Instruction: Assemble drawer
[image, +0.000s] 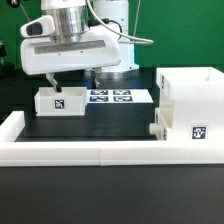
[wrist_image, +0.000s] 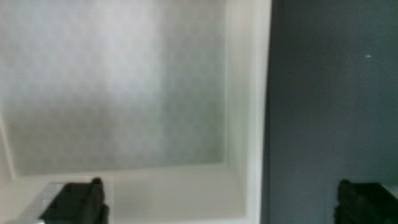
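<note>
Drawer tray (image: 60, 101) sits beneath my gripper (image: 71, 78), jaws spread wide astride its side wall (wrist_image: 249, 90). I judge the straddle readies a wall pinch.

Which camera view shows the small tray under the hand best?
The exterior view: the small tray appears whole, its tag facing the camera, with the open hand over it. The wrist view shows only a blurred white part of it.
</note>
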